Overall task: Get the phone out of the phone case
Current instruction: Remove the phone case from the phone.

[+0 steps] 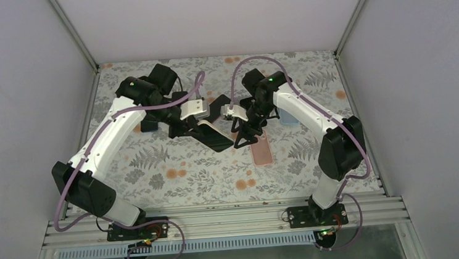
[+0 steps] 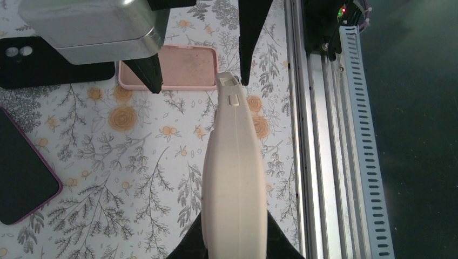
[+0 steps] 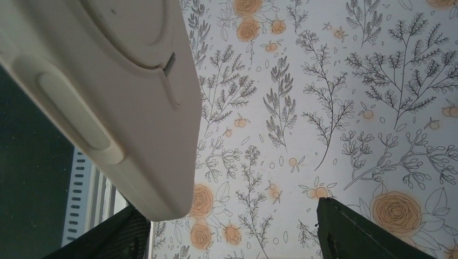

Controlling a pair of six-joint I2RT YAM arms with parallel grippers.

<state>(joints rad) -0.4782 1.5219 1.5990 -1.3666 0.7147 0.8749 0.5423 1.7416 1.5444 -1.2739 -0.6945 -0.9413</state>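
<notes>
My left gripper (image 1: 191, 127) is shut on a cream phone case (image 2: 235, 162) and holds it on edge above the table. In the top view the case's dark phone face (image 1: 216, 136) shows, tilted. In the left wrist view the case runs up from between my left gripper's jaws (image 2: 235, 240) to its buttoned tip. My right gripper (image 1: 242, 139) is open at that far end. In the right wrist view the case's corner (image 3: 124, 108) hangs by the left finger (image 3: 116, 237), while the right finger (image 3: 356, 229) stands well apart.
A pink case (image 1: 262, 149) lies flat by the right gripper, also in the left wrist view (image 2: 178, 67). A black case with camera holes (image 2: 38, 62) and a dark phone with a purple rim (image 2: 21, 172) lie on the floral mat. The metal rail (image 2: 318, 162) marks the near edge.
</notes>
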